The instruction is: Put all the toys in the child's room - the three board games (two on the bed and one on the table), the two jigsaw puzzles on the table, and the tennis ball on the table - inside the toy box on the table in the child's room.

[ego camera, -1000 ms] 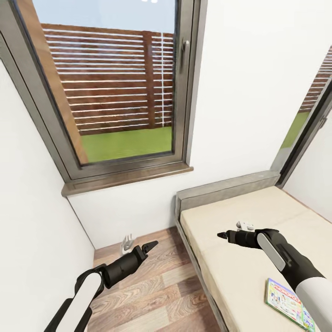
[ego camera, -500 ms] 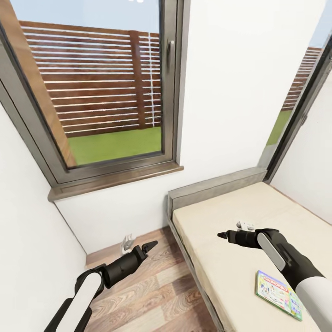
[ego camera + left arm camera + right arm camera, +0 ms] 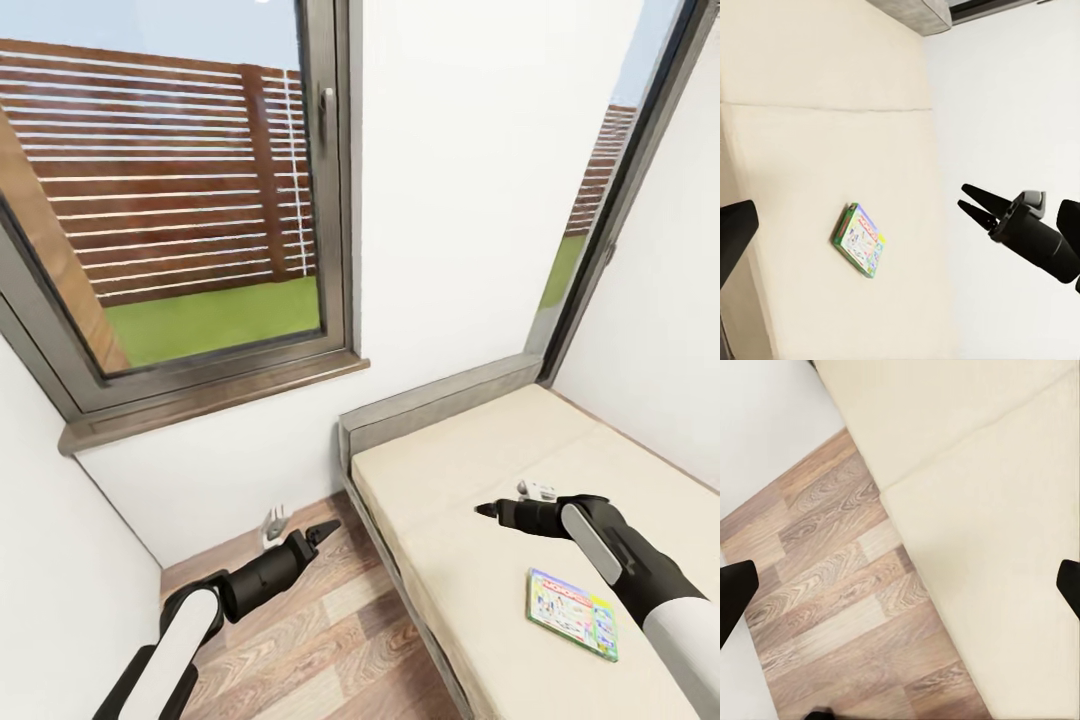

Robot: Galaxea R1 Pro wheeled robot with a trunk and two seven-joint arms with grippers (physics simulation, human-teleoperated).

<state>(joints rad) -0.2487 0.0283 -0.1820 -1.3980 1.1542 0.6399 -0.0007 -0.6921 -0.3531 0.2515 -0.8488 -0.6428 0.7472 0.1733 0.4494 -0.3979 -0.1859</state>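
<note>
Lying flat on the bed (image 3: pixel 450 480) beside the right gripper (image 3: pixel 487 511) is a board game (image 3: pixel 572 612), light, stiff and thin by my guess, best pinched at an edge; both grippers look open and empty, the left (image 3: pixel 325 530) over floor.

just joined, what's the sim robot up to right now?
It's facing the bed in a white-walled room with windows, both arms held out in front and neither gripper holding anything. The left gripper hangs over the wood floor beside the bed; the right gripper is over the mattress. One board game with a green edge lies flat on the mattress, near the right forearm and untouched. Nothing has been picked up at this point.
</note>
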